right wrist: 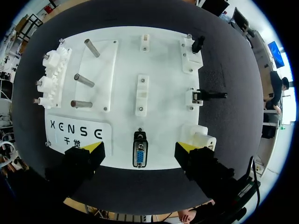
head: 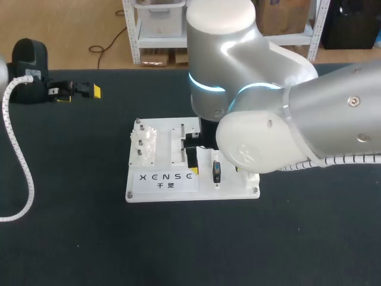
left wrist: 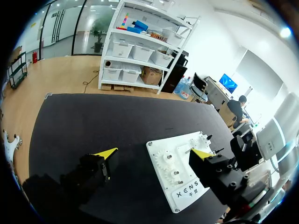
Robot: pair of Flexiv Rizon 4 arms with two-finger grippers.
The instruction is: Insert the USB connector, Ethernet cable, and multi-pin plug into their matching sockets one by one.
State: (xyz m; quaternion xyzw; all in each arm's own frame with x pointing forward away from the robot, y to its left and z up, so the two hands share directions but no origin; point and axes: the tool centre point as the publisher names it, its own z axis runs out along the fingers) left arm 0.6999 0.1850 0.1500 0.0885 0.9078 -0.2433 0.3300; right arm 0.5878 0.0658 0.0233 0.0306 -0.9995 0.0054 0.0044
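Right tool (right wrist: 140, 148) spread wide above the board's (right wrist: 163, 70) near edge; left tool (head: 79, 94) spread over bare mat (head: 71, 155).

The black-covered table (head: 77, 155) carries one white rectangular plastic fixture board (head: 164, 149), lying flat near its centre, apparently parallel to the front edge.
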